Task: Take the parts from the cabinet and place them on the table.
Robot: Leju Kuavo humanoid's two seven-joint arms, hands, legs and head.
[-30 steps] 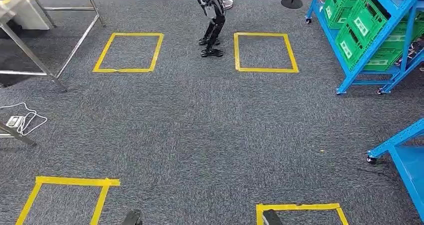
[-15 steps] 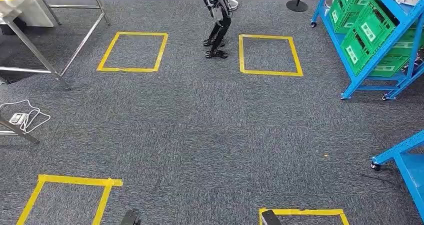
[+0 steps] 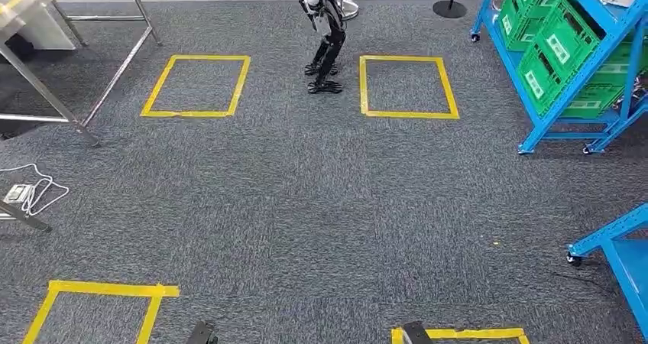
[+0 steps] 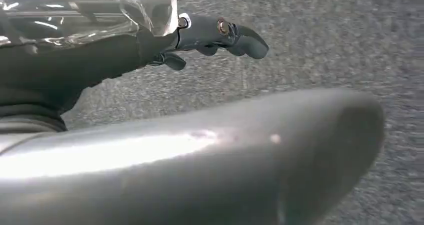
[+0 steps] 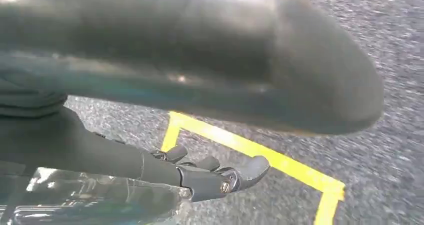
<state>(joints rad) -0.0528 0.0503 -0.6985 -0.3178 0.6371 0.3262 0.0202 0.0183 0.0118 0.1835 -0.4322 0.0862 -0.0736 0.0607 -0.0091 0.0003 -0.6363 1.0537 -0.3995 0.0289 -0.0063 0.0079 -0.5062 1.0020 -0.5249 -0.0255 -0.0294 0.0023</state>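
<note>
In the left wrist view my left hand [image 4: 210, 35] is empty, clear plastic wrapped over the hand itself, with the thick grey thumb [image 4: 200, 155] across the front. In the right wrist view my right hand [image 5: 210, 177] is likewise empty and wrapped in clear plastic, over grey carpet and a yellow tape corner [image 5: 300, 172]. The blue cabinet rack [image 3: 535, 122] with green crates [image 3: 558, 50] stands at the far right in the head view. The metal table [image 3: 38, 8] stands at the far left.
Grey carpet carries yellow tape squares [image 3: 197, 84], [image 3: 407, 86] ahead and two more near my feet [image 3: 99, 290]. Another humanoid robot's legs [image 3: 325, 50] stand between the far squares. A white cable with a power strip [image 3: 27, 193] lies at left. A second blue frame [image 3: 611, 241] juts in at right.
The whole head picture has swayed: the camera moved, and the near tape squares slid lower in the picture. The other robot's legs have shifted their stance a little.
</note>
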